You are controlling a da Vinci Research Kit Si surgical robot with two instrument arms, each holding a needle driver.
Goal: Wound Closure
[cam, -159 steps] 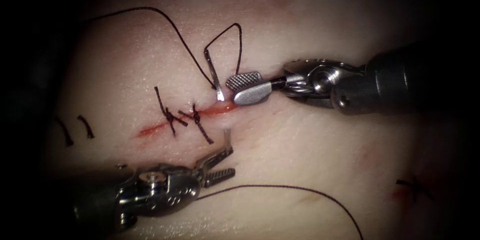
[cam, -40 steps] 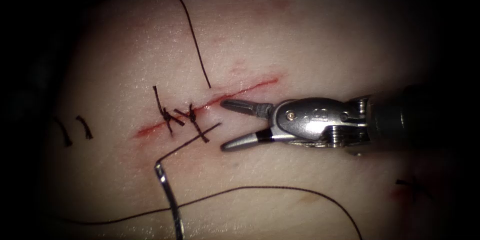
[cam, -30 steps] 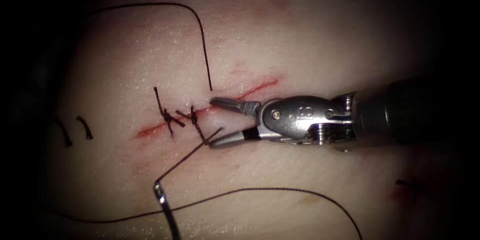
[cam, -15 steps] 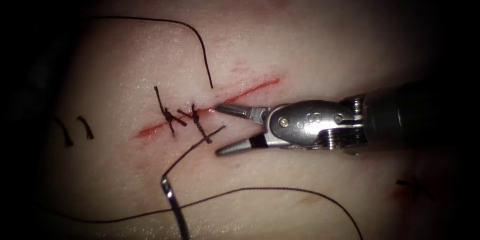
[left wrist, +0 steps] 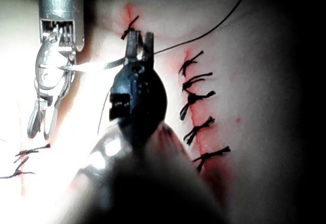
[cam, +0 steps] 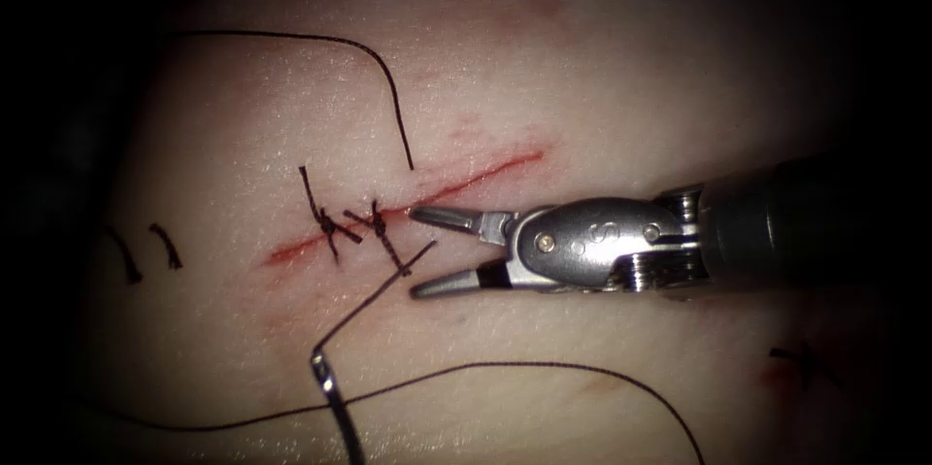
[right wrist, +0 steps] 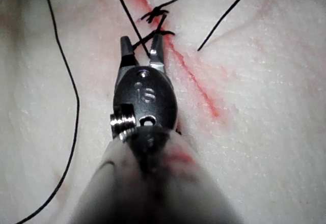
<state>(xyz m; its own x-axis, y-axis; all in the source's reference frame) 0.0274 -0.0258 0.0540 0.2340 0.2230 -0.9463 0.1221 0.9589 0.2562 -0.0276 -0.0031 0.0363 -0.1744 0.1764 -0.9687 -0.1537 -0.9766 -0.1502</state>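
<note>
Steel needle (cam: 330, 397) is out of the tissue (cam: 602, 67), toward its front edge and left of my right tool (cam: 416, 251). My left tool (left wrist: 138, 43) grips the needle; can't tell where along the curve. Right jaws are wide apart and hold nothing; the upper tip rests at the cut (cam: 485, 171), just beside the nearer knot (cam: 377, 224). Thread (cam: 369, 295) runs from the needle's tail up between those jaws. Red fluid lines the cut.
</note>
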